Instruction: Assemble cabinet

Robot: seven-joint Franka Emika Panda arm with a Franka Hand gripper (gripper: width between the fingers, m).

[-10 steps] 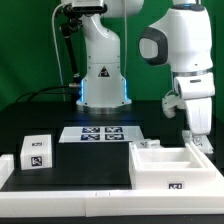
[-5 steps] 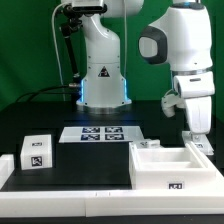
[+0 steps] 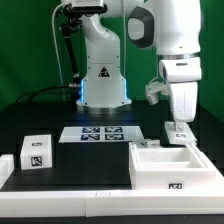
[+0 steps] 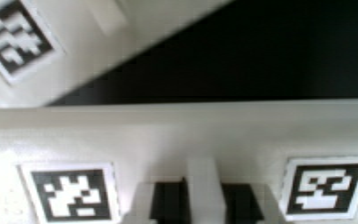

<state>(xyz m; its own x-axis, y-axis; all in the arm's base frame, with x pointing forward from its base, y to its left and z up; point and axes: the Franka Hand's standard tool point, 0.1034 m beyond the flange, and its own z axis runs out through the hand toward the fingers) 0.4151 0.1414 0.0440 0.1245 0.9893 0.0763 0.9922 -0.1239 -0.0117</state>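
Tool (image 3: 178,127) apparently just above cabinet (image 3: 150,175) rear.

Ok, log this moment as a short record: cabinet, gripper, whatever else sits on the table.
cabinet: white open-topped box, exterior view's right front, tag on near face
gripper: low at cabinet's far wall; open or shut cannot be told
cube: small, white, tagged, exterior view's left, apart from cabinet
marker board: flat, centre of scene, four tags
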